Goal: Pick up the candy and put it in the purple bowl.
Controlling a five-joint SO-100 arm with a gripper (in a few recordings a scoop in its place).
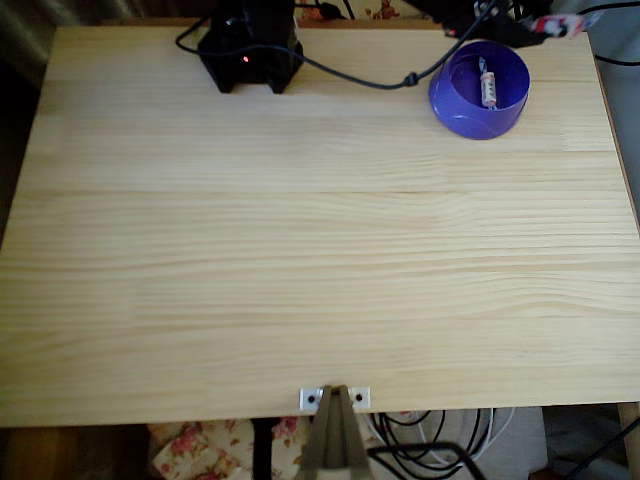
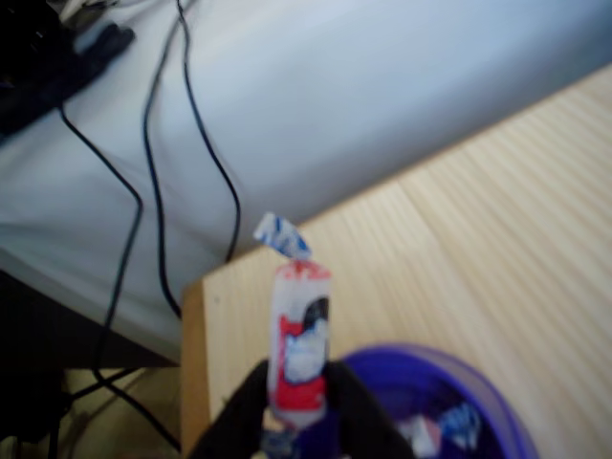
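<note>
Purple glossy plastic bowl (image 2: 430,406) sits at five o'clock beneath our gripper (image 2: 298,406), jaws clamping the red-marked white candy (image 2: 300,335) upright for release.

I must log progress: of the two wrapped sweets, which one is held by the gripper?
The white twist-wrapped candy with red and dark marks, pinched upright in the gripper above the glossy purple plastic bowl. The other, paler sweet lies loose inside that bowl.

This looks like a room in a home used as a hobby workbench. A pale pine table (image 1: 300,250) stands over a flowered cloth (image 1: 205,450) just below its near edge. Loose black cables (image 1: 420,445) trail beside that cloth, and another cable (image 1: 370,80) crosses the table's far edge.
</note>
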